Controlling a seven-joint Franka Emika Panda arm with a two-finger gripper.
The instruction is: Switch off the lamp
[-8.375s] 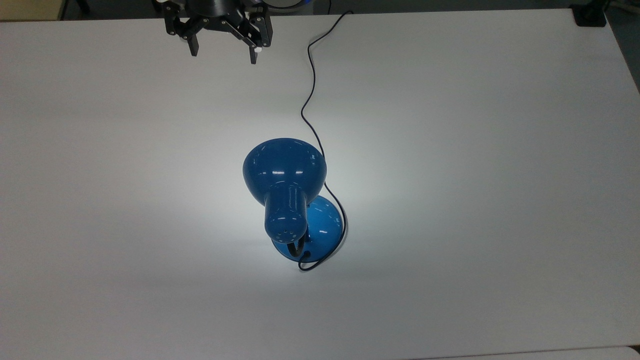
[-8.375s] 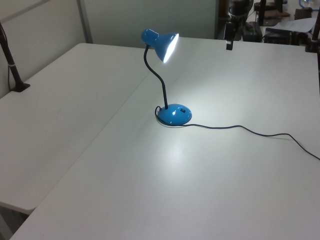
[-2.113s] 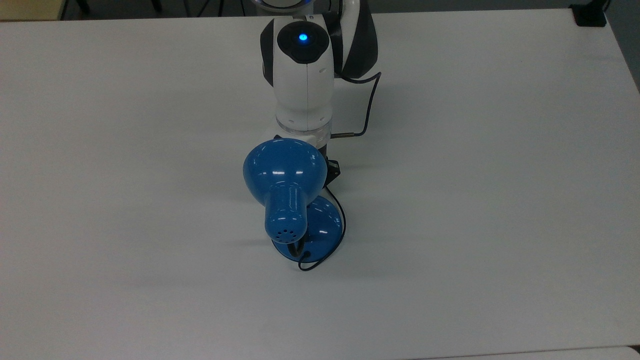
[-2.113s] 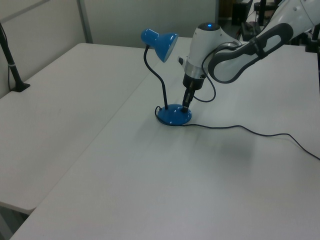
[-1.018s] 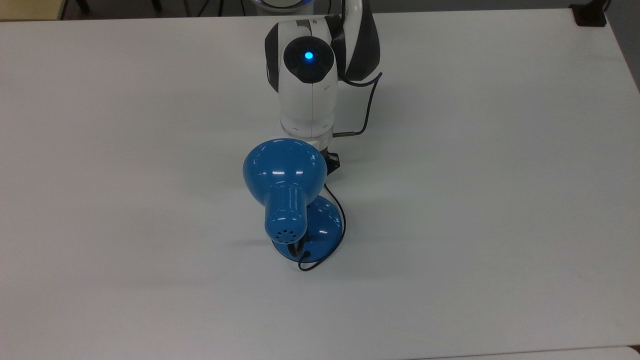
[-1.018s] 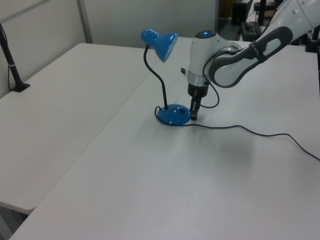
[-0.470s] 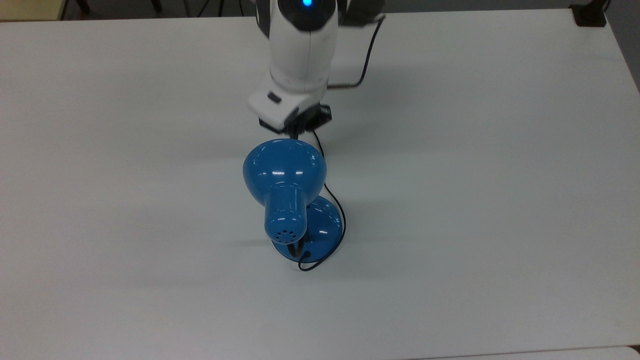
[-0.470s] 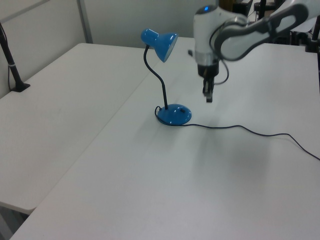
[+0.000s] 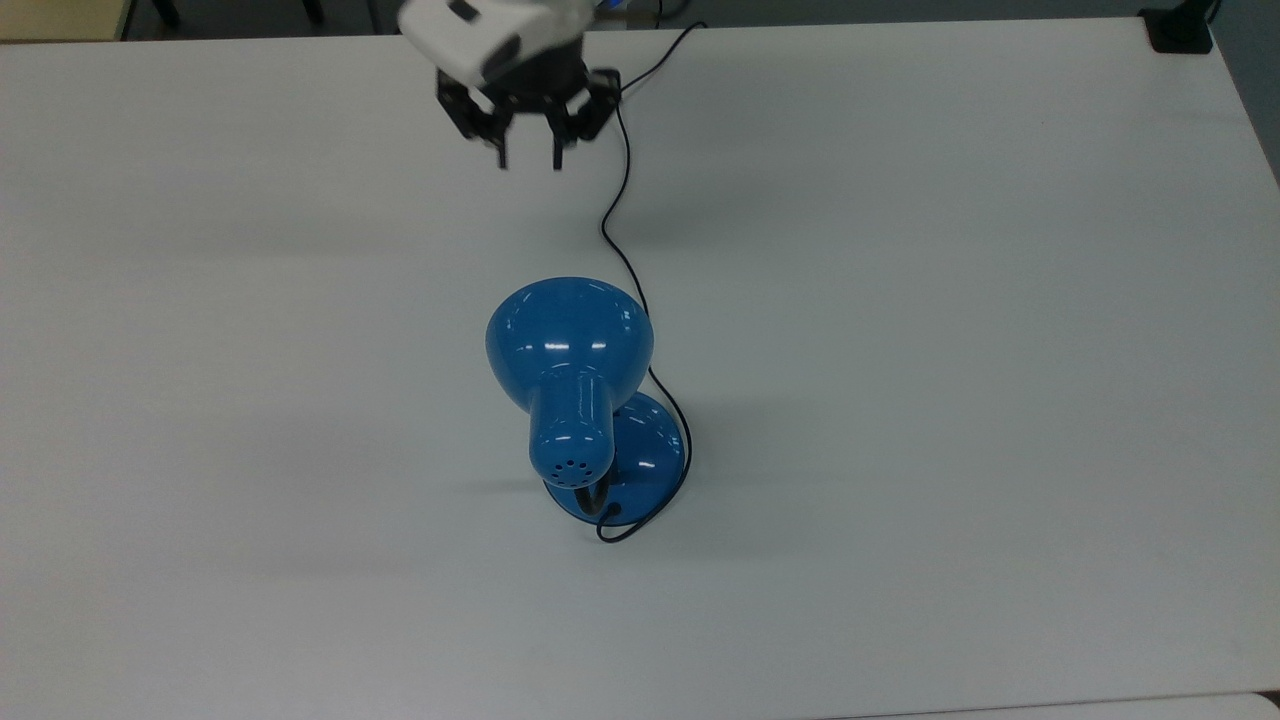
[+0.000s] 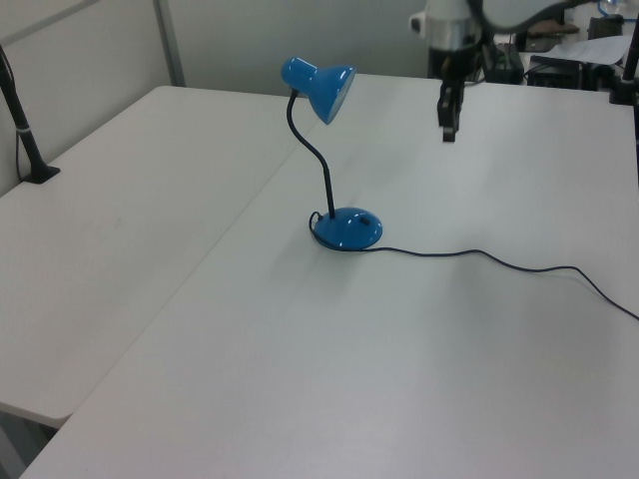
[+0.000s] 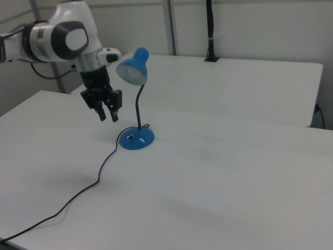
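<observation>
Lamp (image 9: 570, 375): stands upright near the middle of the white table (image 9: 950, 350), its round blue base (image 9: 650, 450) flat on the surface. In the left view it sits just right of the seam between two tabletops.
Shade (image 10: 329, 88): tilted down toward the left view's right; no glow shows inside it and no bright pool lies on the table beneath it, so the bulb appears unlit.
Neck (image 11: 138, 104): black gooseneck rising from the base in an S-curve, with the vented blue cylinder (image 9: 572, 440) at the back of the shade.
Cord (image 9: 618, 190): thin and black, looping round the near edge of the base in the top view, then running toward the far edge of the table, passing just to the top view's right of the gripper. In the right view it trails to the near left corner of the frame.
Gripper (image 9: 528, 162): well apart from the lamp, in the air above the far part of the table, at the top view's upper centre. It touches nothing.
Fingers (image 11: 102, 114): pointing downward, set apart with a narrow gap between them and nothing in it.
Arm (image 11: 57, 36): white with dark joints, reaching in from the right view's left.
Switch (image 10: 365, 221): a small dark mark on top of the base, probably the rocker; its position is too small to read.
</observation>
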